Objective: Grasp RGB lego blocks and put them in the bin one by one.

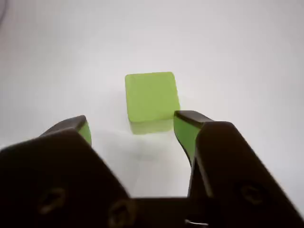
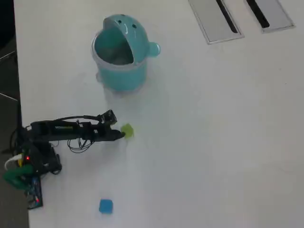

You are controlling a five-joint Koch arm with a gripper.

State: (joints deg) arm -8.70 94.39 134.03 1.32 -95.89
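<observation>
- Yellow-green block (image 1: 151, 97): one small cube, flat on the white table (image 1: 247, 52), top face level. In the wrist view it lies just ahead of my fingertips, centred on the gap but a little nearer the right-hand finger.
- My hand (image 1: 135, 129): jaws apart, nothing between them. Both fingers (image 1: 186, 129) are black with green inner pads. The block is not yet inside the gap; whether the right finger's tip touches the block's lower right corner, I cannot tell.
- My arm (image 2: 71, 130): in the overhead view it is stretched out low over the table from its base at the picture's left edge, reaching toward the right. My hand (image 2: 119, 135) ends right at the yellow-green block (image 2: 127, 130), which shows just past the tip.
- Blue block (image 2: 106, 206): a small cube alone on the table near the bottom edge of the overhead view, well apart from my hand and below the arm.
- Bin (image 2: 119, 71): teal, round, upright, with a pale rim band, a domed dotted lid tipped back and a side knob toward the right. It stands near the top of the overhead view, well apart from my hand. The opening shows a greyish inside; its contents I cannot tell.
- Grey slotted panels (image 2: 216, 21): two, set flat in the table at the top right of the overhead view, far from everything else.
</observation>
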